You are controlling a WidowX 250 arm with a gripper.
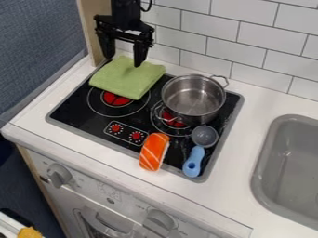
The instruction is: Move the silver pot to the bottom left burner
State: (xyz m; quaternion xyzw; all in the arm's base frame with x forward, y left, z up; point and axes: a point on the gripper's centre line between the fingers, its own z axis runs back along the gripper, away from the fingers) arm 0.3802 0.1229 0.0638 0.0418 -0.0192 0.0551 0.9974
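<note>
Claw (123,61) spread wide and gripping nothing, the black robot arm (125,14) is hanging over the green cloth (127,80) at the back of a toy stovetop (73,110), as the silver pot (194,98) is sitting upright to its right and lower in the view, partly overlapping the right-hand burner (175,122). The pot's two wire handles are lining up on a slant, one pointing toward the upper right, the other toward the lower left, leaving the left stretch of rim facing the claw. That sideways gap is likely setting the first move: across to the right, then down to the rim or a handle. The left burner (116,99), probably the one the task is naming, is glowing red just below the cloth, lying on the claw's side, left of the pot, so a grasped pot would likely be travelling back leftward. A cloth edge lying so near that ring could be catching under the base.
</note>
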